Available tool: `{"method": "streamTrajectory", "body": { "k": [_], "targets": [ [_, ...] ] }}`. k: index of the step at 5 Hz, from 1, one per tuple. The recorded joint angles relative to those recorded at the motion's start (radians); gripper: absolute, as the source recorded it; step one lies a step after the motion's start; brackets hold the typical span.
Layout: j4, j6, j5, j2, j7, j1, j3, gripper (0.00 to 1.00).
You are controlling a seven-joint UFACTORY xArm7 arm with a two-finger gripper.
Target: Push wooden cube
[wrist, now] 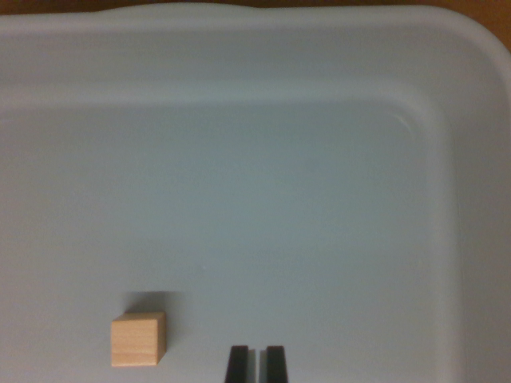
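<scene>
- Cube (138,339) sits low left in the frame, flat on the tray (319,199) floor, one face turned slightly toward me.
- My gripper (255,363) is at the bottom edge, centre, to the right of the cube and apart from it. No contact.
- Risk: I sweep left too high and pass over the cube. Height above the floor isn't readable from this view, so I can't rule it out.
- Risk: I catch only the cube's near corner. It's small and light-looking, so I'd expect it to spin or skid sideways instead of travelling straight.
- Risk: push runs long toward the frame's left; the tray wall there is out of view, so the cube could jam against it unseen.
- Risk: tips dragging on the tray floor if I come down too low.
- Fingers (237,363): nearly together, only a thin sliver of tray showing between the two dark tips. Nothing between them, nothing touched.
</scene>
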Motion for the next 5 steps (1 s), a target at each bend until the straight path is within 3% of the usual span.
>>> {"method": "streamTrajectory", "body": {
  "k": [5],
  "targets": [
    [-0.018, -0.017, 0.0006, 0.0, 0.004, 0.0023, 0.003, 0.0]
  ]
}}
